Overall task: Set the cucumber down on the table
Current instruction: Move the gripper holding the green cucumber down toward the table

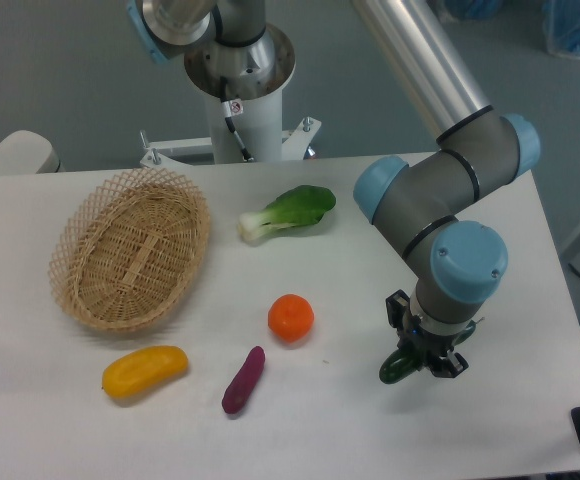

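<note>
Cucumber (394,368) sits clamped in my gripper (422,362), low over the table (530,300) at its right front. Its glossy, curved body may roll on release toward the near edge; the orange fruit (291,317) lies well apart.

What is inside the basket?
Nothing shows inside the basket; its woven bottom is bare. The cucumber is far away, in the gripper, mostly hidden by it.
</note>
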### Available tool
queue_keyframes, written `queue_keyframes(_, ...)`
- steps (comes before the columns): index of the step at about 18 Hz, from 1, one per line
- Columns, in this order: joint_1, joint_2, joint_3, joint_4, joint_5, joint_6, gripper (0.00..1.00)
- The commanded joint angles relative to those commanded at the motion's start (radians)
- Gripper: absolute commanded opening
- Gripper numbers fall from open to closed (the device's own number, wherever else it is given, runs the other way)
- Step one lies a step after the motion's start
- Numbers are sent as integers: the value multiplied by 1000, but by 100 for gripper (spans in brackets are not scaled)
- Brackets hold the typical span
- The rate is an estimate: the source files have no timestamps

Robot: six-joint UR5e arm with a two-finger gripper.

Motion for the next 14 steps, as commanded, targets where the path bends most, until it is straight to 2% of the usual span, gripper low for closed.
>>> queue_keyframes(6, -8, 40, -43, -6, 2, -6, 18)
queue_keyframes(10, -26, 48, -58, -37, 6, -23, 19)
queue_keyframes(14, -26, 57, -98, -34, 5, -167, 19)
